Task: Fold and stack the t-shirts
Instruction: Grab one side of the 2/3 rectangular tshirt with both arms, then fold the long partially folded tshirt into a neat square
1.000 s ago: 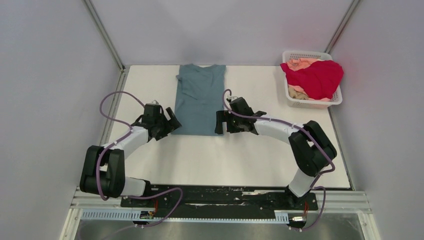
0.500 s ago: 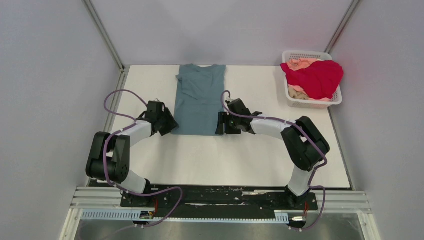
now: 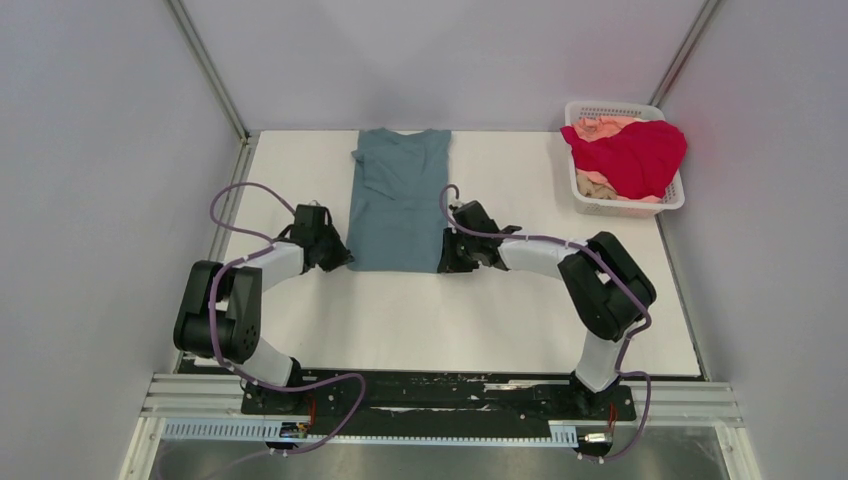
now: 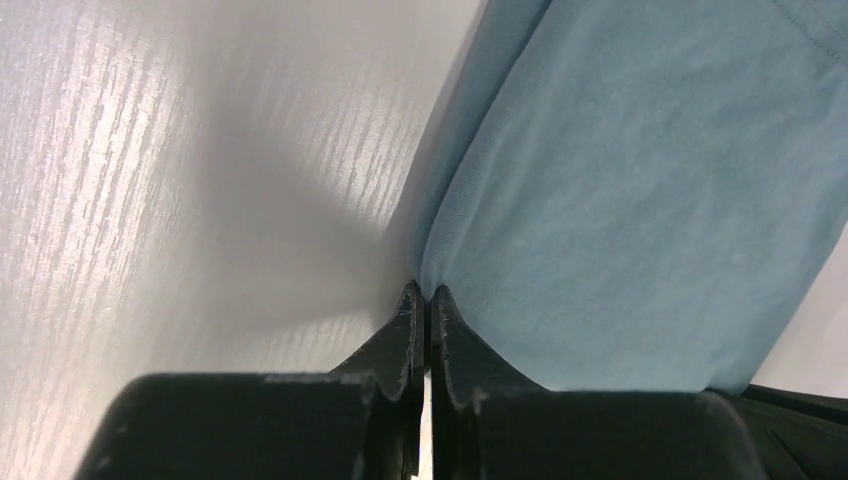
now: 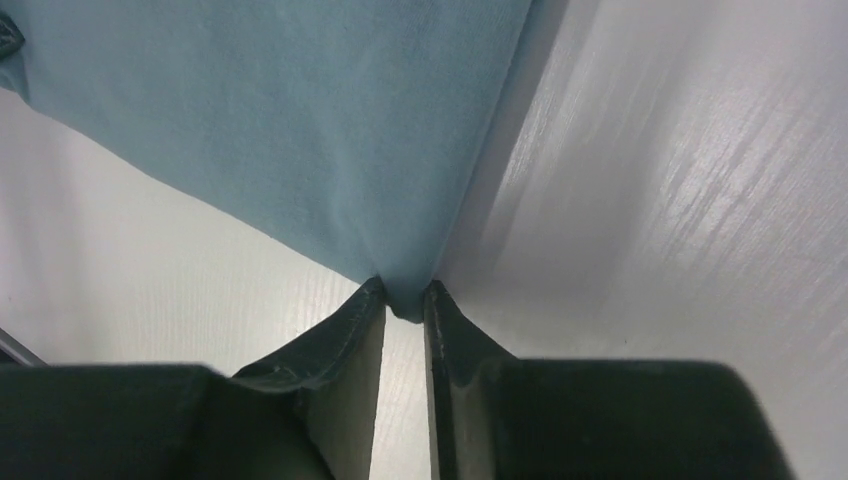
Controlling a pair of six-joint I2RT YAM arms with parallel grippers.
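A teal blue-grey t-shirt (image 3: 398, 200) lies flat on the white table, folded into a long strip with its collar at the far end. My left gripper (image 3: 342, 255) is shut on the strip's near left corner (image 4: 445, 270), its fingertips pinched together on the cloth edge. My right gripper (image 3: 447, 258) is shut on the near right corner (image 5: 405, 295), a nub of cloth squeezed between its fingertips. A crimson red t-shirt (image 3: 630, 155) and a pale peach t-shirt (image 3: 600, 127) lie heaped in the basket.
The white lattice basket (image 3: 625, 205) stands at the table's far right corner. The table (image 3: 450, 320) has metal rails along its left and right edges, with grey walls close around it.
Both grippers slid inward to the teal shirt's near corners and went from open to shut on the cloth. The shirt itself has not shifted.
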